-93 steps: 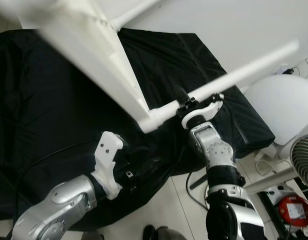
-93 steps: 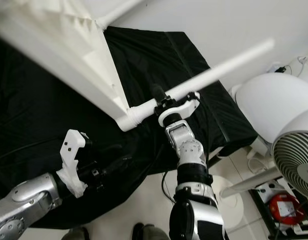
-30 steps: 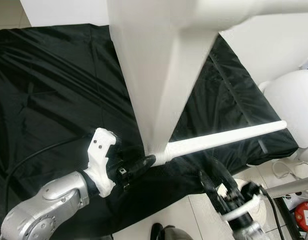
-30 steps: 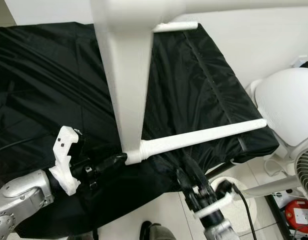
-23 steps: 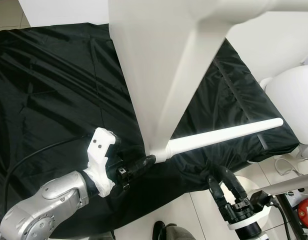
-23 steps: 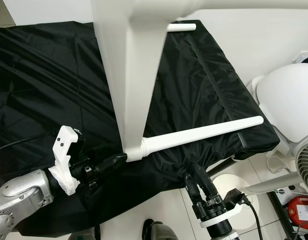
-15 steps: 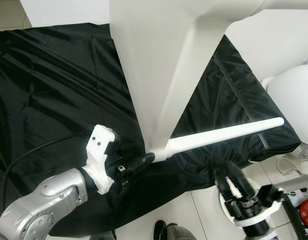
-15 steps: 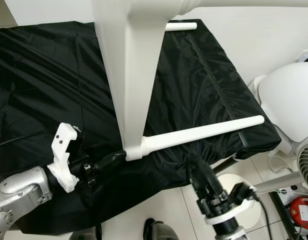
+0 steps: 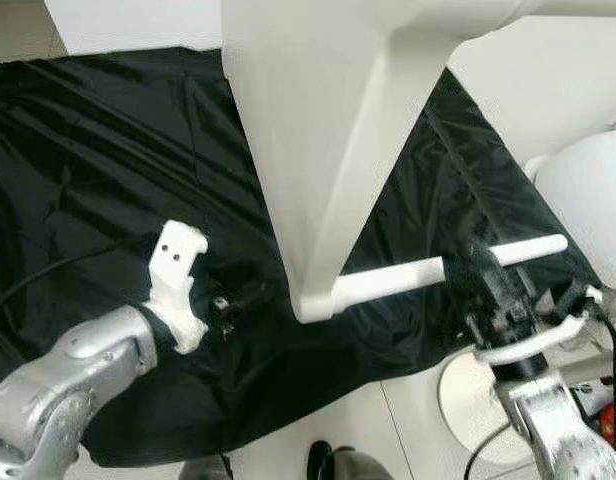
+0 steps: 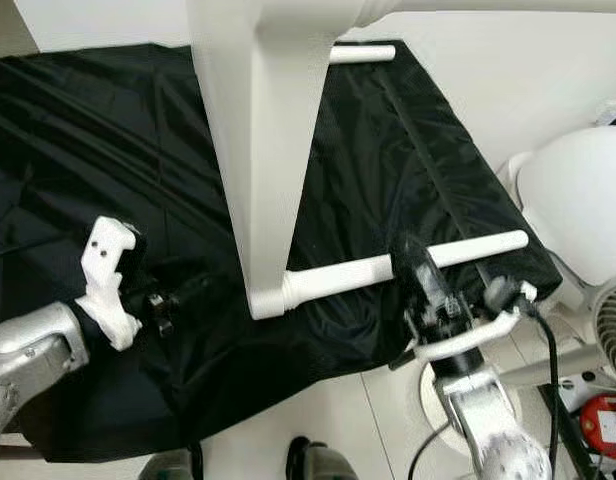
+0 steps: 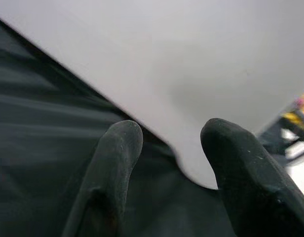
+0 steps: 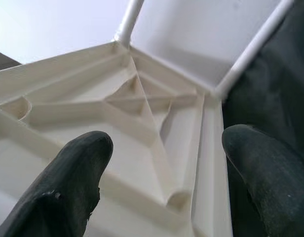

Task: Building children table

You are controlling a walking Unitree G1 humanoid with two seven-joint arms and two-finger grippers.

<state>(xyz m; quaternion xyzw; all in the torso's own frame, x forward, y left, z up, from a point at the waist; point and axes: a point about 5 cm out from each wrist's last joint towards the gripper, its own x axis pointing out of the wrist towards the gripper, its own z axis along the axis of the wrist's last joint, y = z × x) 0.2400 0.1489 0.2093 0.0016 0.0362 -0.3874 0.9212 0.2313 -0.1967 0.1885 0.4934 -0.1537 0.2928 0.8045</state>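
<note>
Now mid-assembly: white table (image 9: pixel 318 150) tipped over the black cloth (image 9: pixel 98 150), one leg (image 10: pixel 408 262) pointing to 3 o'clock. Right gripper (image 10: pixel 420 272) open above that leg, not yet clamped; left gripper (image 11: pixel 164 148) open, empty, near the corner. Next, probably: grip and screw tight.

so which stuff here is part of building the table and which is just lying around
Part of the job:
white plastic table top
white round table leg
right gripper
left gripper

Lying about:
black cloth cover
white fan
red device on the floor

White plastic table (image 9: pixel 328 130) tipped on edge over black cloth; round leg (image 10: pixel 388 265) projecting sideways.
</note>
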